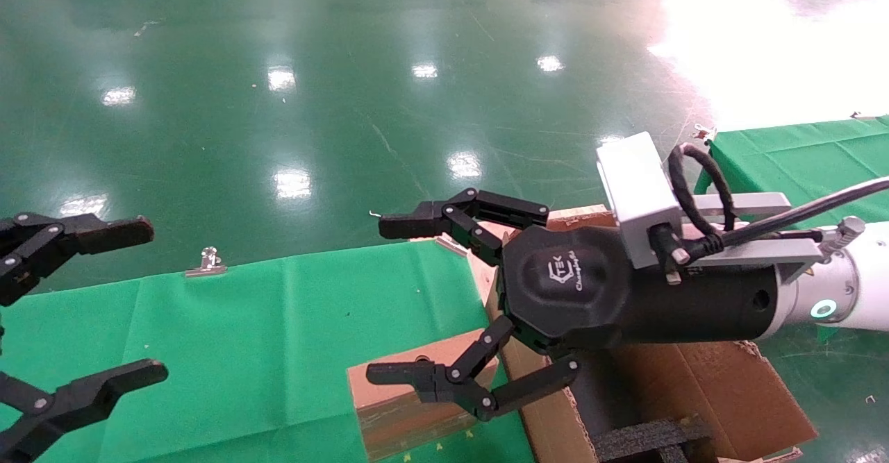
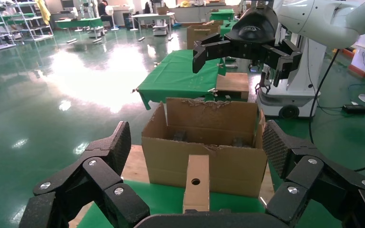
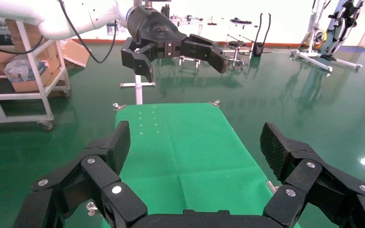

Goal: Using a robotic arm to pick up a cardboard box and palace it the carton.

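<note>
The small flat cardboard box (image 1: 410, 393), with a round hole, lies on the green cloth table (image 1: 243, 338) against the left side of the large carton (image 1: 694, 386). Black foam (image 1: 653, 439) shows inside the carton. My right gripper (image 1: 383, 300), on the white arm with the teal ring, hovers open and empty above the box and the carton's near-left corner, pointing left. My left gripper (image 1: 149, 301) is open and empty at the far left. In the left wrist view my left gripper (image 2: 197, 142) faces the box (image 2: 196, 183) and the carton (image 2: 202, 152). The right wrist view shows my right gripper (image 3: 196, 140) over bare cloth.
A metal clip (image 1: 206, 263) holds the cloth at the table's far edge. A wooden board (image 1: 576, 213) lies behind the carton. A second green table (image 1: 799, 157) stands at the back right. Glossy green floor lies beyond.
</note>
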Robot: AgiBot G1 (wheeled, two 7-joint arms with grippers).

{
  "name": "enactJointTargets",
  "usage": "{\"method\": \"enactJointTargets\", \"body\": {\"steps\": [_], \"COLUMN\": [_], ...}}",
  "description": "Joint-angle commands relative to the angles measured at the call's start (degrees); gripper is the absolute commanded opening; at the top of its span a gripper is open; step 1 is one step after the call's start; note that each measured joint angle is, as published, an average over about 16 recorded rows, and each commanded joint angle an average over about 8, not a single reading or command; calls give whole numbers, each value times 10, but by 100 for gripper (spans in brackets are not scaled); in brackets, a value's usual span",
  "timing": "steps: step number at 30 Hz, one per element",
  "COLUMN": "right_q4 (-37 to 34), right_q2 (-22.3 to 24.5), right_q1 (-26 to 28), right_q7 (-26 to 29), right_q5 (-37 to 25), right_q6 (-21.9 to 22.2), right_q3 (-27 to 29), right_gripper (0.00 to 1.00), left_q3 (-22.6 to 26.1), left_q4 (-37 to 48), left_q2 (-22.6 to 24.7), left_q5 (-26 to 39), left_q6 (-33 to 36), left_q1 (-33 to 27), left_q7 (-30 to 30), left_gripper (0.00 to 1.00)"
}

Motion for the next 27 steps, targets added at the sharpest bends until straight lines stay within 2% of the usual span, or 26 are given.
{"method": "enactJointTargets", "body": {"steps": [1,11,12,19,20,27], "right_q4": [0,0,0,0,0,1], "right_q2": [0,0,0,0,0,1], "right_q1": [0,0,0,0,0,5], "right_q7": [0,0,0,0,0,-2], "right_q5": [0,0,0,0,0,-10], "right_q6": [0,0,0,0,0,-5], "right_q3": [0,0,0,0,0,-4], "right_gripper": [100,100,100,100,100,100], "left_q3": [0,0,0,0,0,0], "left_q4": [0,0,0,0,0,0], "left_q2": [0,0,0,0,0,0], "left_q5": [0,0,0,0,0,0], "left_q6": [0,0,0,0,0,0], "left_q1": [0,0,0,0,0,0], "left_q7": [0,0,0,0,0,0], "left_gripper": [100,99,91,4,0,0]}}
